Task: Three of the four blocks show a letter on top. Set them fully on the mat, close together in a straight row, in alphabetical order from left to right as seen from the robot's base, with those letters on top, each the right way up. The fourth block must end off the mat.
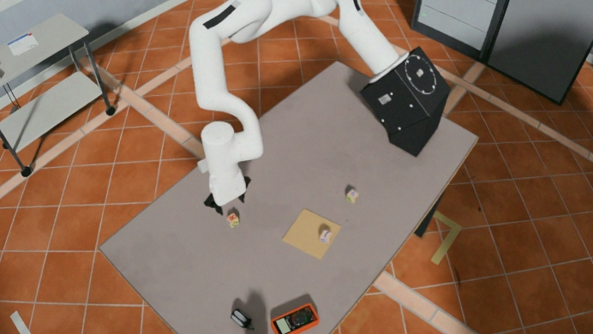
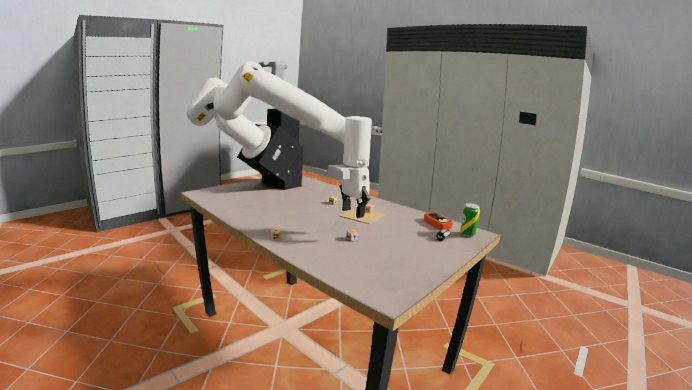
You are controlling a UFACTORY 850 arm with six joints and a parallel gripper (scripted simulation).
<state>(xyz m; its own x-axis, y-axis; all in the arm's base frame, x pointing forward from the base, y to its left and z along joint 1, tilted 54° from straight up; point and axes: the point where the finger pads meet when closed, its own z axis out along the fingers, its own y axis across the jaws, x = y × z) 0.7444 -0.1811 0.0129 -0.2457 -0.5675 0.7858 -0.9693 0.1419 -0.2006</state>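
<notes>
A tan mat [image 1: 311, 233] lies on the grey table, and one block [image 1: 325, 235] sits on it near its right corner. A block with a red letter [image 1: 232, 220] lies left of the mat. A block with a green letter [image 1: 352, 196] lies off the mat, toward the robot's base. A fourth block [image 2: 276, 234] lies near the table's edge; the arm hides it in the top view. My gripper [image 1: 227, 198] points down, open and empty, above the table close to the red-letter block [image 2: 352, 235]. It also shows in the exterior view [image 2: 354, 205].
An orange multimeter [image 1: 295, 319] and a small black object [image 1: 241, 318] lie at the table's far end from the base. A green can [image 2: 470, 219] stands beside them. The black base pedestal [image 1: 404, 100] fills the opposite end.
</notes>
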